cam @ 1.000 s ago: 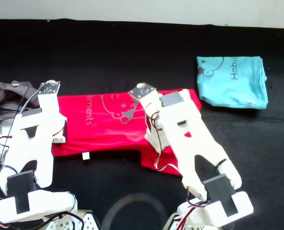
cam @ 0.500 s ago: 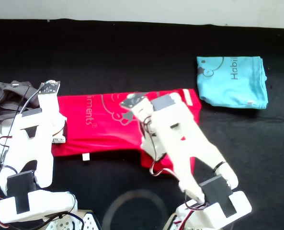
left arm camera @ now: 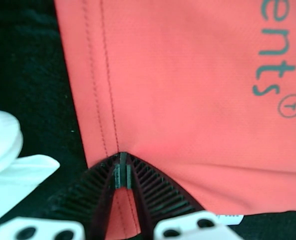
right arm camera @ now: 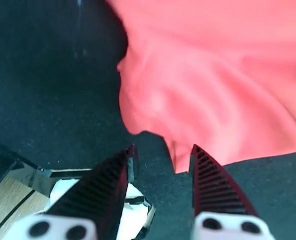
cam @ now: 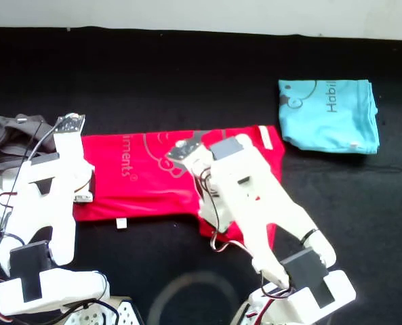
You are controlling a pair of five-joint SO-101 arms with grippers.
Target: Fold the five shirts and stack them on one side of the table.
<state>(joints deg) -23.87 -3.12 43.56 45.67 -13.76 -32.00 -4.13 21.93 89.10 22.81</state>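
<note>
We are tracking the right gripper (right arm camera: pixel 160 150), jaws apart and empty, shifting left and nearer across the red shirt (cam: pixel 139 183) to its near edge. We are judging this as lining up the next fold grasp. The left gripper (left arm camera: pixel 121 161) is clamping the shirt's left hem. A grey garment heap (cam: pixel 11 139) is crowding the left arm. The folded blue shirt (cam: pixel 329 115) is lying far right, almost touching the red one.

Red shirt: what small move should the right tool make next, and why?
Probably lower the right tool and close it on the edge of the red cloth shirt: its jaws stand open just short of that edge, while the left tool pinches the hem.
</note>
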